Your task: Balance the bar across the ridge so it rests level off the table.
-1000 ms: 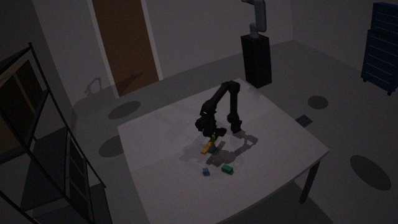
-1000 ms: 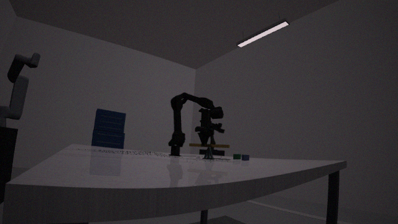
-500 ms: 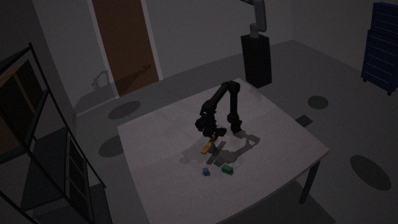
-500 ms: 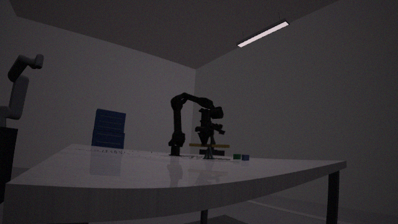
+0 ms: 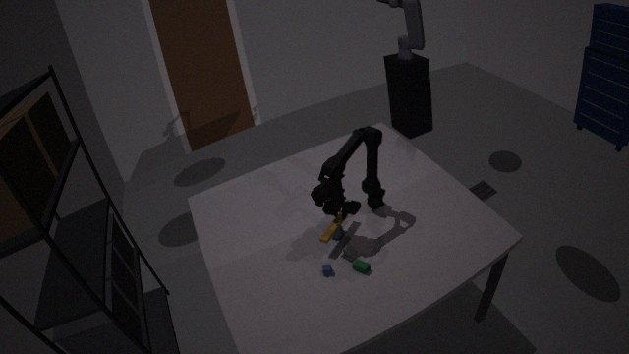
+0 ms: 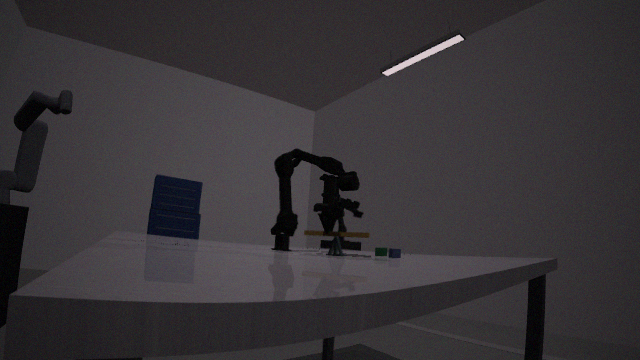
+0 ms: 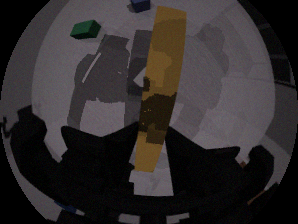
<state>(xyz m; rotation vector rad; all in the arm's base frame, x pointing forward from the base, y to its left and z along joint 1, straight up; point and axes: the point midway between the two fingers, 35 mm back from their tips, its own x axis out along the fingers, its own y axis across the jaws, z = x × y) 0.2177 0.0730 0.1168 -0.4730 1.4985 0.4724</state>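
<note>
The orange-yellow bar lies across above the small grey-green ridge. In the exterior view the bar looks about level, clear of the table, with the ridge's top right at its underside; whether they touch cannot be told. My gripper points down from above and is shut on the bar, toward the arm-base side of the ridge. The wrist view shows a dark finger at each side of the bar. The ridge is mostly hidden there.
A green block and a smaller blue block lie on the table beyond the bar's far end. The arm's base stands on the table on the other side of the ridge.
</note>
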